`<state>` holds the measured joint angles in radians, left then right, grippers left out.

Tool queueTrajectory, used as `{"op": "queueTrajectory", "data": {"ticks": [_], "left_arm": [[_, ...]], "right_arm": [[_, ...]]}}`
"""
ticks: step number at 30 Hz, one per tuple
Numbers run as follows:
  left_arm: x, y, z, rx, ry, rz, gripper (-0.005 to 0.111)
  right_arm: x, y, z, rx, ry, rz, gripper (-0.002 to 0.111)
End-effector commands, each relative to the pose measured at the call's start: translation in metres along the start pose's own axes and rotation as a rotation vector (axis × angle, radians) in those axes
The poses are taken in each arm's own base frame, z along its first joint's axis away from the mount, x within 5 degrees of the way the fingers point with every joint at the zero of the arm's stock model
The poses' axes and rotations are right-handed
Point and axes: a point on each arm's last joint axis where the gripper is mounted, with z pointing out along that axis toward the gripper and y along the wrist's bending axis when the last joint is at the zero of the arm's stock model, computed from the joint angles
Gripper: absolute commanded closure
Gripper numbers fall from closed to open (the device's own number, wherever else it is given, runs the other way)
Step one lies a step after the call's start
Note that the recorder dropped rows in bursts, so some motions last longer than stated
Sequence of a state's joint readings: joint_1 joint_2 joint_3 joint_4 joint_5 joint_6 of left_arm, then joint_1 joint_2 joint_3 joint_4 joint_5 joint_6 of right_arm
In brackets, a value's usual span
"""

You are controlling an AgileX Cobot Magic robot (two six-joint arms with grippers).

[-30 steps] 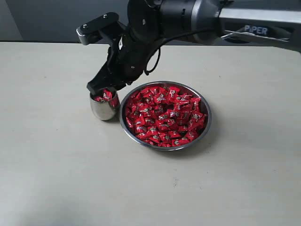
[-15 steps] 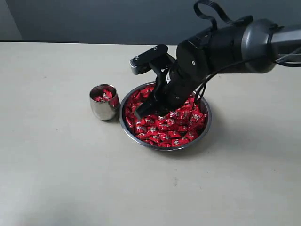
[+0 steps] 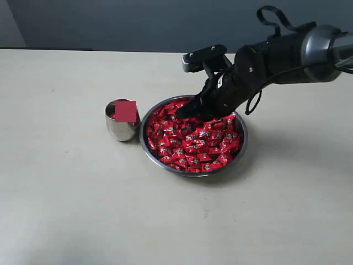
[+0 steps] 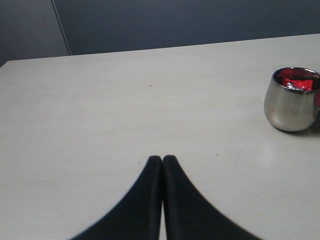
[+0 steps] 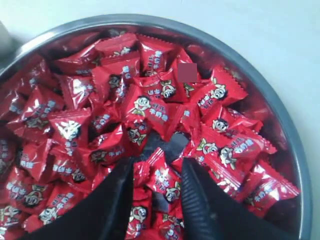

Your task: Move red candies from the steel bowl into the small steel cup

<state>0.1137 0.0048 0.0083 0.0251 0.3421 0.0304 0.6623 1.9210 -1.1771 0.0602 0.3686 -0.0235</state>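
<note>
A: Start wide. What's on the desk (image 3: pixel 66 215)?
B: The steel bowl (image 3: pixel 143 141) sits near the middle, heaped with red candies (image 3: pixel 190 146). The small steel cup (image 3: pixel 118 131) stands upright just beside the bowl's left rim. The left wrist view shows some candy inside it.
A: Which step is this?
B: I'd call it the reach for another pick. The right end effector (image 3: pixel 193 112) is down over the back part of the bowl, as the exterior view shows it, with its tips at the top of the heap.
A: Holding anything?
B: Not that I can see. Its jaws stand partway apart. In the right wrist view they straddle a wrapper or two, and nothing looks pinched.
A: And the left end effector (image 4: pixel 162 162)?
B: It's over bare desk, apart from the cup, with its jaws pressed together and empty.
A: What does the next move call for?
B: Probably closing on the candy between the tips, lifting clear of the rim, then carrying it leftward to the cup. The wrappers look slick and loosely piled, so one could slip out.
A: Where is that candy exactly?
B: Between the two tips, just behind them. The cup lies beyond the bowl's left rim, apart from the end effector.
</note>
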Motion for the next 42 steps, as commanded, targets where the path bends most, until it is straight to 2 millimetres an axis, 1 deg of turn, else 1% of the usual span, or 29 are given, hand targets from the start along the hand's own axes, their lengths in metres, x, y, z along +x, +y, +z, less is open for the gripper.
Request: {"op": "queueTrajectory", "data": {"ticks": [1,6,14,21,23,26,28,33,42], "left_arm": [[-0.003,0.0,-0.001,0.004,-0.018,0.002,0.106],[-0.003,0.0,-0.001,0.004,-0.018,0.002,0.106],[-0.003,0.0,-0.001,0.004,-0.018,0.002,0.106],[-0.003,0.0,-0.001,0.004,-0.018,0.002,0.106],[-0.003,0.0,-0.001,0.004,-0.018,0.002,0.106],[-0.003,0.0,-0.001,0.004,-0.018,0.002,0.106],[-0.003,0.0,-0.001,0.004,-0.018,0.002,0.106],[-0.003,0.0,-0.001,0.004,-0.018,0.002,0.106],[-0.003,0.0,-0.001,0.004,-0.018,0.002,0.106]], "right_arm": [[0.005,-0.002,0.006,0.002,0.033,0.0,0.076],[0.01,-0.001,0.012,-0.006,0.064,0.014,0.076],[0.013,0.019,0.019,-0.083,0.073,-0.019,0.076],[0.011,0.021,0.021,-0.091,0.064,-0.004,0.075],[0.011,0.023,0.021,-0.097,0.063,-0.01,0.073],[0.012,0.027,0.021,-0.103,0.065,-0.032,0.064],[0.011,0.03,0.021,-0.105,0.05,-0.039,0.061],[0.005,0.032,0.021,-0.099,-0.007,-0.034,0.061],[0.013,0.031,0.036,-0.095,0.019,-0.024,0.061]]}}
